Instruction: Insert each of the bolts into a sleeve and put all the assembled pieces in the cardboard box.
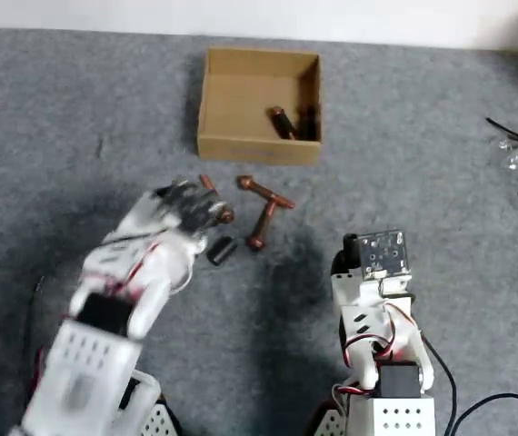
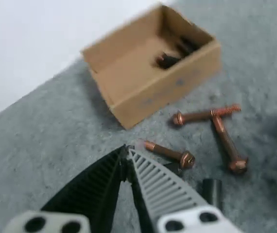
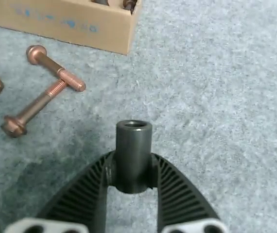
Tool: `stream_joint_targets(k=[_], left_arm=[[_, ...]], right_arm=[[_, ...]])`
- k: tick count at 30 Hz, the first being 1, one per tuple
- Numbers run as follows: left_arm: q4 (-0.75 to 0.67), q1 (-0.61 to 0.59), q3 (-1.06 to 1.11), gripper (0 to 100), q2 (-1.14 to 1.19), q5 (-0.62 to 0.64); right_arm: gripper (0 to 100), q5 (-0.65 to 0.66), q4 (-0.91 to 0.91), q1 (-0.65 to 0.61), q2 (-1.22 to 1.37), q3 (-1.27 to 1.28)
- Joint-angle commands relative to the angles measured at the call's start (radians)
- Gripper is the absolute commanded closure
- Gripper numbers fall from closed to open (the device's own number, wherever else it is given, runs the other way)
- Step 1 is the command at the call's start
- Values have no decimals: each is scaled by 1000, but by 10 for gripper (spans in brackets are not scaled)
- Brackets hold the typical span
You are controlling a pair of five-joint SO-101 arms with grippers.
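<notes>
Left claw: fingers pressed together to a point with nothing between them. It is raised over the table, near the first bolt. In the high view it is blurred and its outline is hard to make out.
Right claw: pinching the held sleeve, which stands out past the fingertips with its open bore showing. In the high view the arm's own wrist covers only part of claw and sleeve.
First bolt: lying on the table. In the high view the left claw covers its middle.
Second bolt and third bolt: lying between the box and the arms, with their threaded ends meeting in a V.
Loose sleeve: black, lying on the table near the first bolt's head. In the left wrist view it is partly behind a finger of the left claw.
Cardboard box: open, beyond the bolts. The frame edge cuts it off in the right wrist view.
Pieces in the box: dark shapes in one corner. One copper-coloured shaft shows, the rest is in shadow, and their number cannot be told.
Wires: at the side of the table, cut off by the frame.
</notes>
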Motion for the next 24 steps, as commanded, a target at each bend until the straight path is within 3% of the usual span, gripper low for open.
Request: stream_joint_targets(k=[1,4,10,12,21,24], left_arm=[[3,50,-257,993,364,-57],[5,76,-364,993,509,35],[-2,116,-496,993,641,589],[-2,142,-533,993,667,709],[-46,226,-549,994,892,773],[-63,232,-585,994,978,924]], right_arm=[[995,-8,-45,5,-18,84],[995,-8,-47,5,-18,84],[995,-8,-84,7,-18,107],[995,-8,-84,8,-18,107],[995,-8,-87,5,-18,104],[995,-8,-87,5,-18,104]])
